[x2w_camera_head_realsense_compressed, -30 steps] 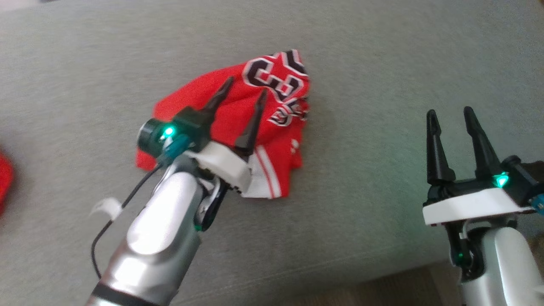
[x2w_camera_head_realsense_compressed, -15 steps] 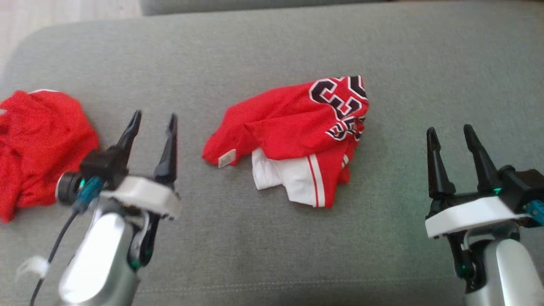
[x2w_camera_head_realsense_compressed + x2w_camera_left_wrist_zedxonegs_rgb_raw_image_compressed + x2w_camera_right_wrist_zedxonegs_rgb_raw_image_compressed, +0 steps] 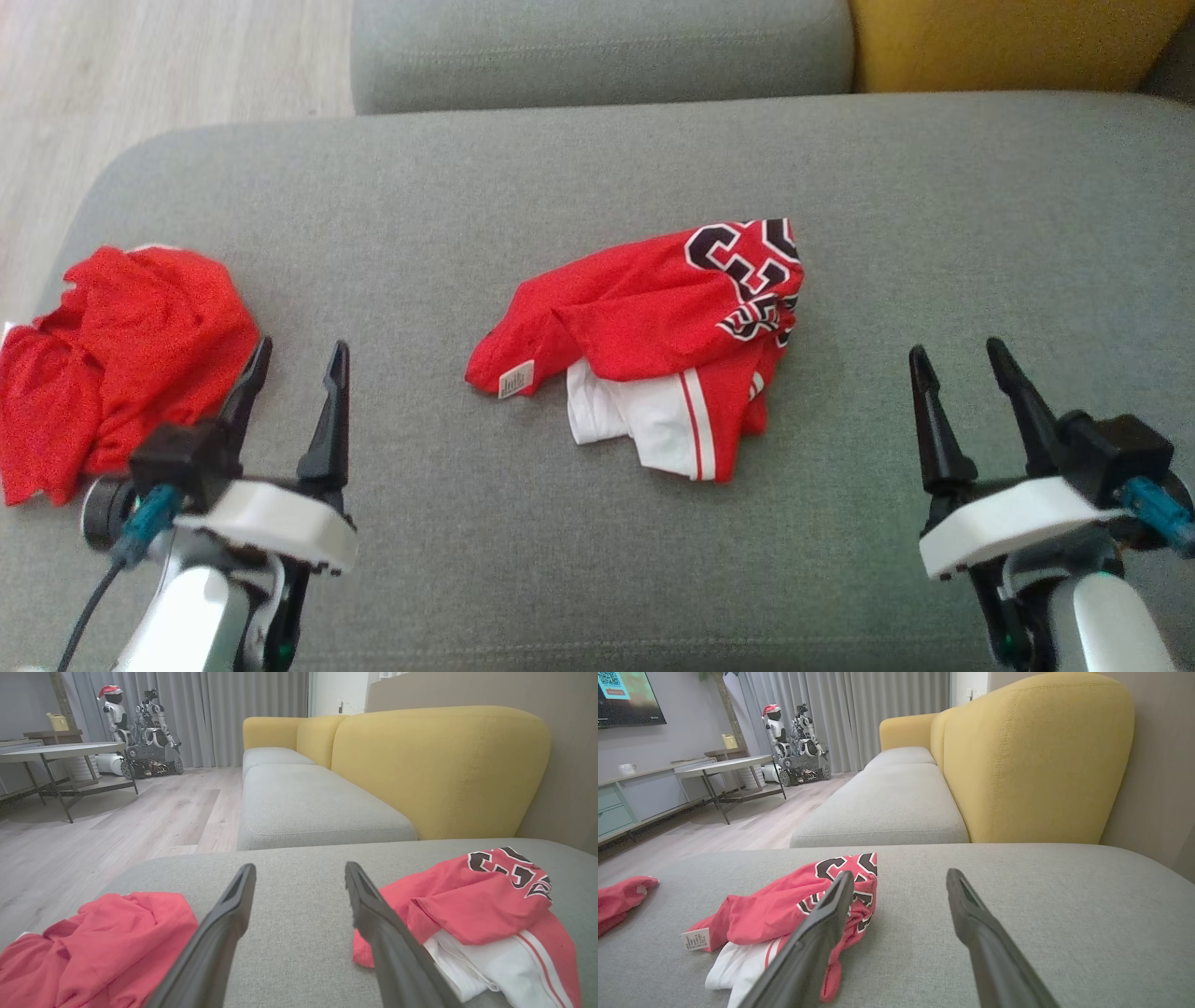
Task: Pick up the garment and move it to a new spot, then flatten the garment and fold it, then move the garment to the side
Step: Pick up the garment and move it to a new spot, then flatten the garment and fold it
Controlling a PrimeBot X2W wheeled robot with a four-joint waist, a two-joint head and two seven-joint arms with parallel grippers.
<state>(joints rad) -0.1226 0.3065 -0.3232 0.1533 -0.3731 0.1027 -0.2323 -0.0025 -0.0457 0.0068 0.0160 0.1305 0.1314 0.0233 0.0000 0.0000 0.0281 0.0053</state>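
While both arms hang back from the cloth, the lot on the grey cushion (image 3: 560,159) reads as follows.

- Garment (image 3: 653,327): a red jersey in a loose heap about the middle of the cushion. It is unfolded and nothing holds it. Dark, white-edged numerals (image 3: 747,266) lie on the part of the heap towards the cushion's far right. A white panel with red stripes (image 3: 653,429) sticks out towards the cushion's near edge, and a small white label (image 3: 516,381) sits at the heap's left corner.
- Second red cloth (image 3: 121,355): crumpled at the cushion's left end, well apart from the garment.
- Left gripper (image 3: 302,345): over the cushion's near left part, just beside the second red cloth. Its fingers are spread wide with nothing between them. Its own wrist view (image 3: 300,868) shows bare cushion in the gap, with the garment (image 3: 467,900) off to one side.
- Right gripper (image 3: 959,348): over the cushion's near right part, also spread wide and empty, with its left finger overlapping the garment (image 3: 784,905) in its wrist view (image 3: 901,873).
- Beyond the cushion's far edge: another grey seat (image 3: 597,47), a yellow backrest (image 3: 1008,42) and pale wood floor (image 3: 168,75).

Changes over the last second — the left gripper's fingers lay across the garment in the head view and now stand well to its left. The head camera has swung too, bringing the cushion's far edge into sight. The right gripper has stayed spread and idle.
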